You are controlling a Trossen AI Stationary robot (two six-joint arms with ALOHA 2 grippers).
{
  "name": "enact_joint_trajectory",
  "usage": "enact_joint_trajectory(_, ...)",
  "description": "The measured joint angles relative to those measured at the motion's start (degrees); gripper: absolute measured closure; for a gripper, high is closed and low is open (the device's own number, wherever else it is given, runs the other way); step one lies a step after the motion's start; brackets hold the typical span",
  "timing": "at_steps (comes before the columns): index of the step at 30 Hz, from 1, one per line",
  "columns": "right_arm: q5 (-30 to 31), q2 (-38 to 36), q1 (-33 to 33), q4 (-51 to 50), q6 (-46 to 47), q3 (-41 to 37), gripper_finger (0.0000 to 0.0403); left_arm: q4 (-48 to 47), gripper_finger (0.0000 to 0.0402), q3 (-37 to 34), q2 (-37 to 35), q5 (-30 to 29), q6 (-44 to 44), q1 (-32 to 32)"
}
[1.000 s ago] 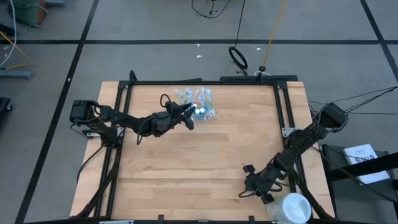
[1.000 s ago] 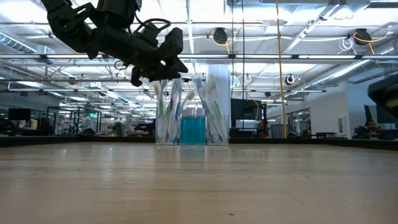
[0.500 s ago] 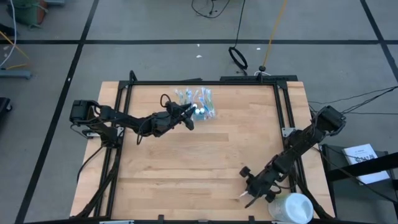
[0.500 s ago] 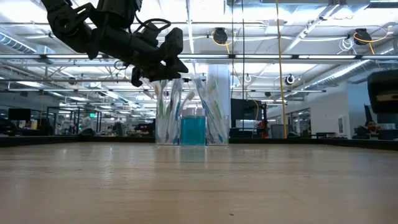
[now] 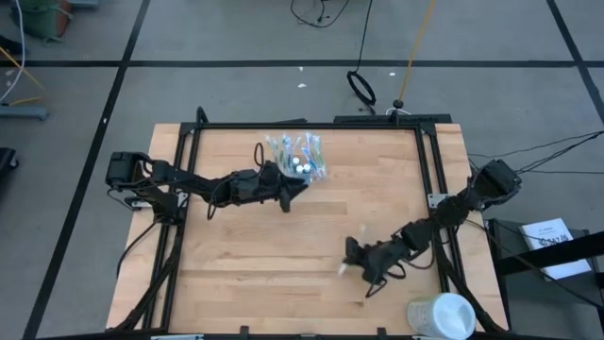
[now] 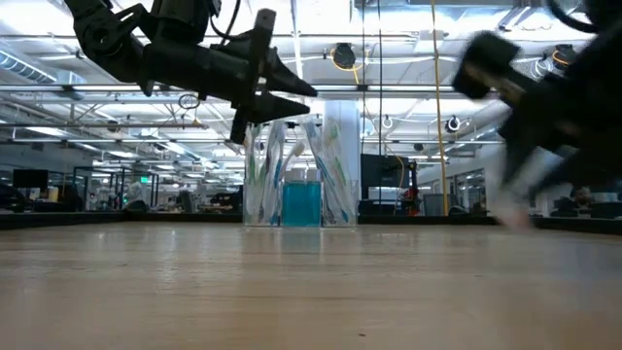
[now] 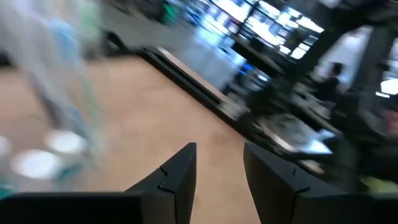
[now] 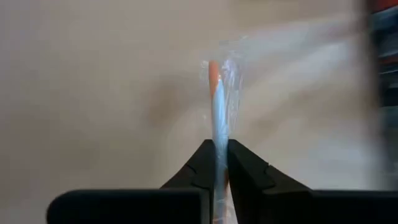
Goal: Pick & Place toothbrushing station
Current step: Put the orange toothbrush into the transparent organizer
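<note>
Right pincer (image 8: 216,163) clamped on wrapped toothbrush (image 8: 216,109), above table

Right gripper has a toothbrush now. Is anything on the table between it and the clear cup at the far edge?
Nothing on the wood between them. The right gripper, shut on the wrapped toothbrush, faces bare table up to the clear cup. The left gripper, empty, hovers right beside the cup on its near side and could crowd the approach.
</note>
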Motion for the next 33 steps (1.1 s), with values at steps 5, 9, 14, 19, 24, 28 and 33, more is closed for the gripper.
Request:
enact_joint_trajectory(5, 10.0, 0.6, -4.9, 13.5, -29.7, 0.0, 0.0387, 0.0, 0.0266, 0.0, 0.0, 8.6, -4.3, -0.1)
enact_joint_trajectory(9, 6.7, 0.6, -9.0, 21.1, -45.0, 0.1, 0.0384, -1.1, 0.0265, 0.0, 0.0, 9.4, -5.2, -0.8)
enact_joint_trajectory(14, 3.1, 0.6, -13.1, 23.1, -54.6, 0.1, 0.0384, -2.2, 0.0265, 0.0, 0.0, 12.7, -4.6, -1.4)
enact_joint_trajectory(19, -2.4, 0.6, -16.2, 23.2, -57.6, 0.1, 0.0384, 0.3, 0.0245, 0.0, 0.0, 16.1, -3.4, -1.4)
enact_joint_trajectory(24, -2.2, 0.6, -18.4, 26.5, -61.3, 0.1, 0.0384, -1.9, 0.0197, 0.9, 0.7, 16.4, -2.1, -1.7)
enact_joint_trajectory(28, -2.4, 0.6, -20.0, 27.7, -63.9, 0.1, 0.0384, -3.1, 0.0165, 2.0, 3.7, 16.5, -3.7, -2.3)
enact_joint_trajectory(33, -4.8, 0.6, -20.7, 27.7, -67.3, 0.1, 0.0383, -2.7, 0.015, 5.5, 8.0, 16.6, -7.6, -1.3)
